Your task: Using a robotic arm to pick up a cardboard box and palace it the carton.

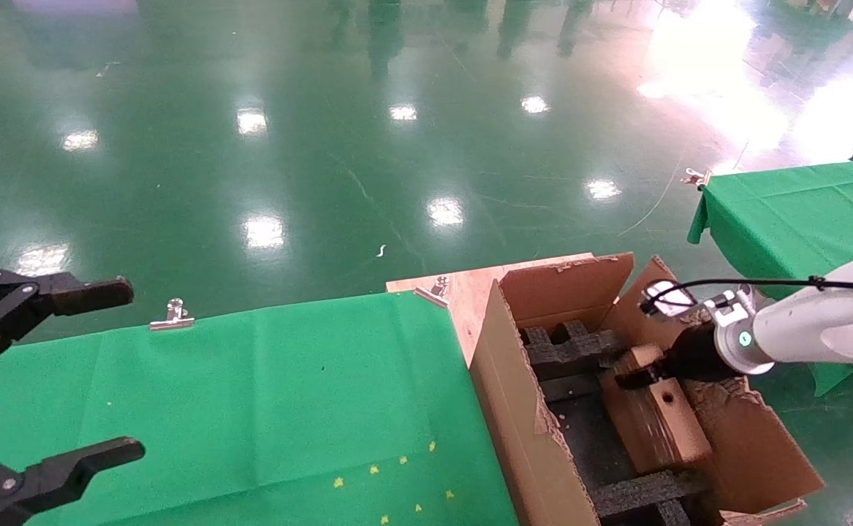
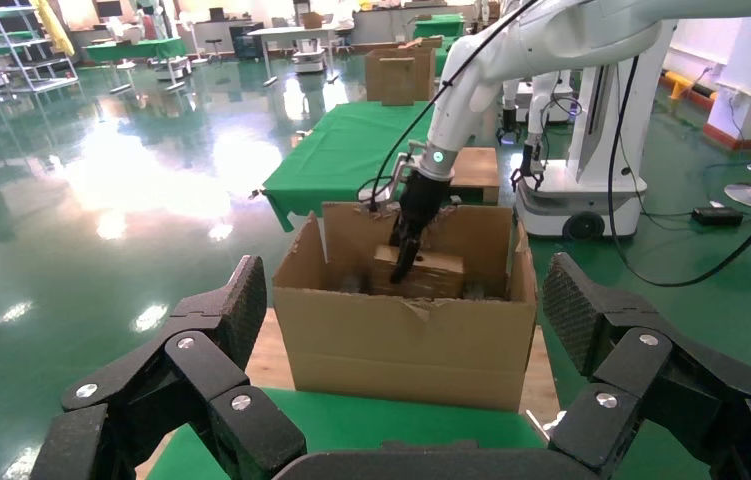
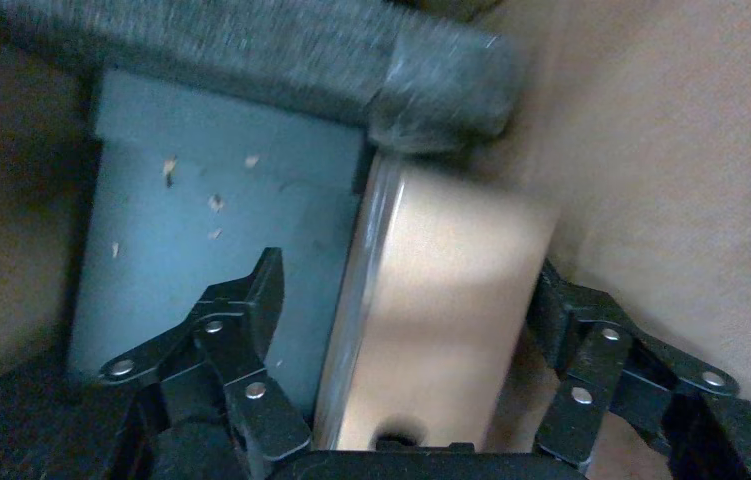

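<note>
We've got right gripper (image 1: pixel 634 371) down in carton (image 1: pixel 514 409), fingers spread either side of cardboard box (image 1: pixel 660 420), not pinching. Box sits between foam inserts (image 1: pixel 565 347). We'd lift straight out, avoid snagging. Left gripper (image 1: pixel 31 387) parked over desk (image 1: pixel 251 409), fingers spread.

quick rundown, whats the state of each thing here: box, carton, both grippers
cardboard box: inside the carton, leaning against its wall
carton: open, flaps torn, black foam inserts inside
right gripper: down in the carton, fingers open either side of the box
left gripper: open, above the green cloth, holding nothing
</note>
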`<state>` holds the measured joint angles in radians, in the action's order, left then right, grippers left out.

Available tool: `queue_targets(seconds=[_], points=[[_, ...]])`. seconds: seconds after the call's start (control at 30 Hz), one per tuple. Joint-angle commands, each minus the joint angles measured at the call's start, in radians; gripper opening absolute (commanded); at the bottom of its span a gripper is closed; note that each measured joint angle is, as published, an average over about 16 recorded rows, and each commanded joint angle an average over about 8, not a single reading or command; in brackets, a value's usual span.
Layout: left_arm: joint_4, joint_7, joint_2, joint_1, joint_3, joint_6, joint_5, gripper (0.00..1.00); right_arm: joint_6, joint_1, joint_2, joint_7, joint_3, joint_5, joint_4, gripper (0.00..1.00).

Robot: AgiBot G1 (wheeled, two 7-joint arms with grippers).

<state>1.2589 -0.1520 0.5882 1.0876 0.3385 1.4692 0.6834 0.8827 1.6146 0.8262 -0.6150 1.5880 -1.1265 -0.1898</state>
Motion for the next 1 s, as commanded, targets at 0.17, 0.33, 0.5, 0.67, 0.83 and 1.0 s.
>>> queue_targets(seconds=[0.17, 0.33, 0.5, 0.67, 0.83, 1.0], points=[[0.0, 0.0, 0.0, 0.0, 0.0, 0.0, 0.0, 1.0, -0.009, 0.053, -0.01, 0.005, -0.002, -0.006, -0.019, 1.0], [0.0, 0.0, 0.0, 0.0, 0.0, 0.0, 0.0, 1.0, -0.002, 0.119, -0.02, 0.01, -0.006, -0.01, -0.056, 1.0], [0.0, 0.0, 0.0, 0.0, 0.0, 0.0, 0.0, 1.0, 0.014, 0.196, -0.039, 0.024, -0.011, -0.019, -0.124, 1.0], [0.0, 0.0, 0.0, 0.0, 0.0, 0.0, 0.0, 1.0, 0.049, 0.273, -0.073, 0.03, -0.019, -0.02, -0.229, 1.0], [0.0, 0.0, 0.0, 0.0, 0.0, 0.0, 0.0, 1.0, 0.112, 0.322, -0.133, 0.032, -0.049, 0.03, -0.377, 1.0], [0.0, 0.0, 0.0, 0.0, 0.0, 0.0, 0.0, 1.0, 0.168, 0.336, -0.188, 0.038, -0.086, 0.102, -0.49, 1.0]])
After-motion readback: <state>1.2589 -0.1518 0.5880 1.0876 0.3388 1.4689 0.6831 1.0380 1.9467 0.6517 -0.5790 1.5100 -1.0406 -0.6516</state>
